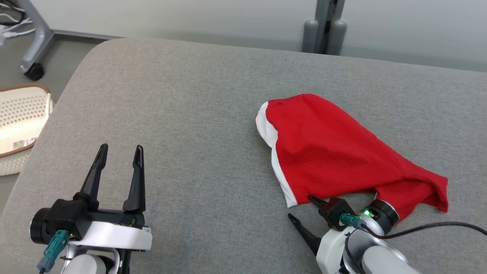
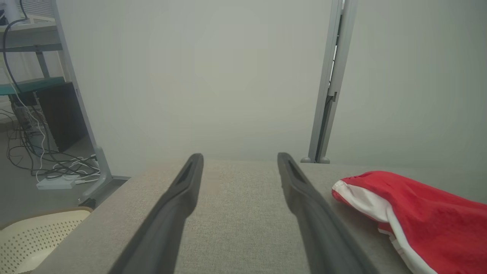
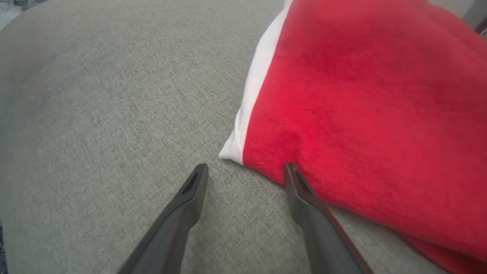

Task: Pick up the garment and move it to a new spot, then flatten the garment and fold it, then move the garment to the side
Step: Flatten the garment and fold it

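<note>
- Garment [image 1: 335, 152]: red cloth with a white band [image 1: 266, 129] along one edge; the type cannot be determined. It is laid loosely bunched on the right half of the grey fabric-covered tabletop [image 1: 190, 114], not flattened
- Long axis: in the head view it is seen to run diagonally, from the broad white-banded end (far, toward the middle of the tabletop) to the narrowed, gathered end (near, toward the right edge). The white band is turned toward the left side
- Right hand [image 1: 300, 207]: fingers spread wide, nothing held. It is placed low at the near hem, just beside the white-trimmed corner; one finger is at the cloth edge, the other over bare tabletop. Actual contact cannot be confirmed
- Left hand [image 1: 121, 147]: fingers spread wide, nothing held, positioned over bare tabletop well apart from the garment
- Handling (judged): light, soft and limp; sagging and draping are expected once lifted. Not fragile. Some drag against the textured cover is likely
- Hold point (judged): the near white-banded corner is preferred, since a defined hem is offered there; more than one layer may be pinched together
</note>
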